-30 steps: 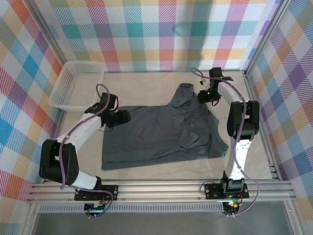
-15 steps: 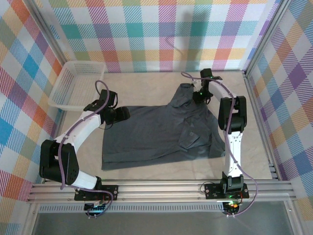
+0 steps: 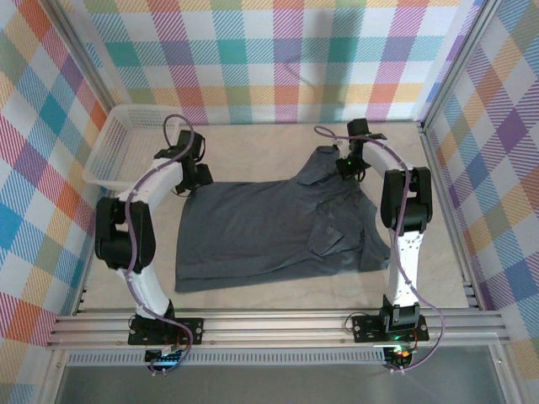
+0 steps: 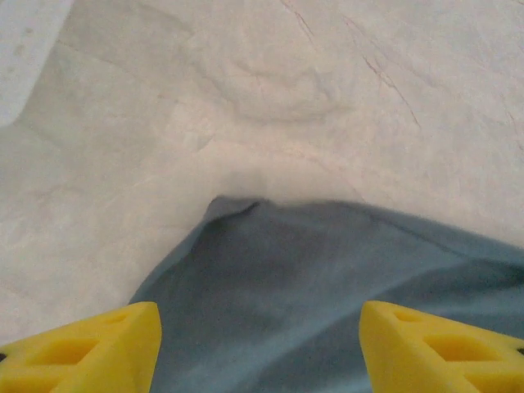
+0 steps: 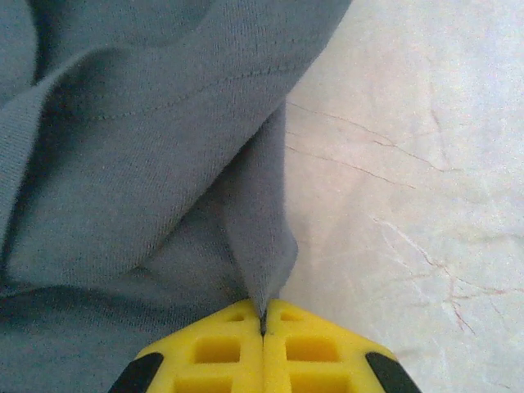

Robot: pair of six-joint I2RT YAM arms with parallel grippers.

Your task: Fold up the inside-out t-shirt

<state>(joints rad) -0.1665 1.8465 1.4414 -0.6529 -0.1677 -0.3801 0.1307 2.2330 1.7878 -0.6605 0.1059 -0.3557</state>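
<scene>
The inside-out t-shirt, limp and light and spread across the middle of the top view, looks best pinched at edges: the right gripper is clamped on a fold at its upper right, while the left gripper gapes over its upper-left corner.

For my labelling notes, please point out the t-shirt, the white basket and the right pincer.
t-shirt [image 3: 269,227]: top view, middle of the body.
white basket [image 3: 145,108]: top view, far rim.
right pincer [image 5: 264,315]: right wrist view, where the shut tips pinch cloth.
</scene>
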